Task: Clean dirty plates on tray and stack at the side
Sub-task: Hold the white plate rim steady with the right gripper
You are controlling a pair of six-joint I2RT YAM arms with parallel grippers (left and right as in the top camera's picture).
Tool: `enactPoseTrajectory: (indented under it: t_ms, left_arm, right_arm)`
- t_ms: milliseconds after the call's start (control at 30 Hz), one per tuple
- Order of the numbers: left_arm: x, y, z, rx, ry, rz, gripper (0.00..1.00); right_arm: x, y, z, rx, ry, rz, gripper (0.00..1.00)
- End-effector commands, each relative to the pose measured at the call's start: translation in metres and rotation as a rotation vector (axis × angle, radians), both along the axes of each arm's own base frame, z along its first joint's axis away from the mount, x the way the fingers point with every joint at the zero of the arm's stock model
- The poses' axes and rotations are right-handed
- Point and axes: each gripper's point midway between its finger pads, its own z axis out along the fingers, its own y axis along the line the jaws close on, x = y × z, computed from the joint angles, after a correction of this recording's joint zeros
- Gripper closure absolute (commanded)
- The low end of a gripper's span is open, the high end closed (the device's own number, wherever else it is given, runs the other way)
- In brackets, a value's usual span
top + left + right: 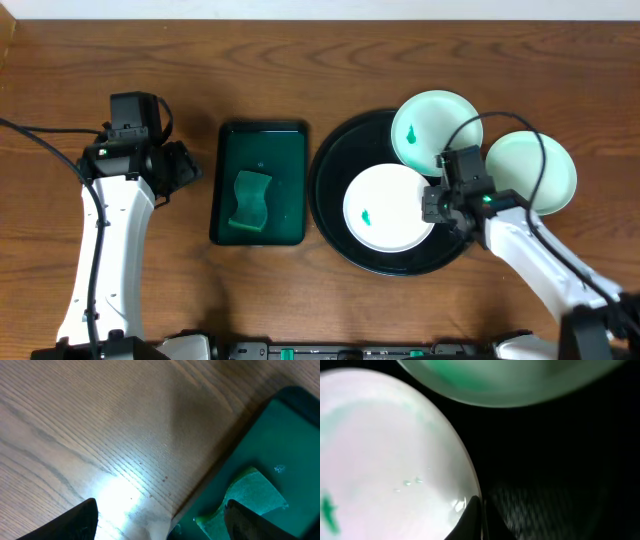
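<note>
- The task seems about one third done. One side plate (530, 172) lies on the counter (300, 60) just right of the tray (328, 215), and I see no green mark on it, so I judge it is cleaned.
- Two plates are left. Both show a green smear.
- The middle plate (388, 208) lies flat inside the black tray. The far plate (435, 130) sits on the tray's upper right rim, partly over the edge.
- No stack exists yet, because only one plate is at the side.
- The dark green tray (216, 185) stands left of the black one and holds one green sponge (252, 200), nothing else.
- The right fingers (432, 207) are closed together at the right rim of the middle plate. In the wrist view, the tips meet exactly at this rim, but I cannot tell if the rim is pinched between them.
- The left fingers (186, 172) are spread fully wide and hold nothing. They hang over the bare counter just beside the green tray's left edge, near the sponge.
</note>
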Motion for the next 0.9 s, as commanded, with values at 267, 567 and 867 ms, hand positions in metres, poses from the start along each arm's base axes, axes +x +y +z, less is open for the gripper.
enactPoseTrajectory:
  t_ms: [267,567,867]
  left_arm:
    - [0.003,0.003,0.009,0.011,-0.024,0.012,0.19]
    - [0.003,0.003,0.009,0.011,-0.025,0.012,0.19]
    - [0.003,0.003,0.009,0.011,-0.024,0.012,0.19]
  right_arm:
    - [-0.015,-0.002,0.008,0.106,0.044,-0.268,0.99]
    - [-0.02,-0.003,-0.006,0.118,0.041,-0.291,0.99]
    - [-0.009,0.0,-0.007,0.097,-0.044,-0.168,0.79]
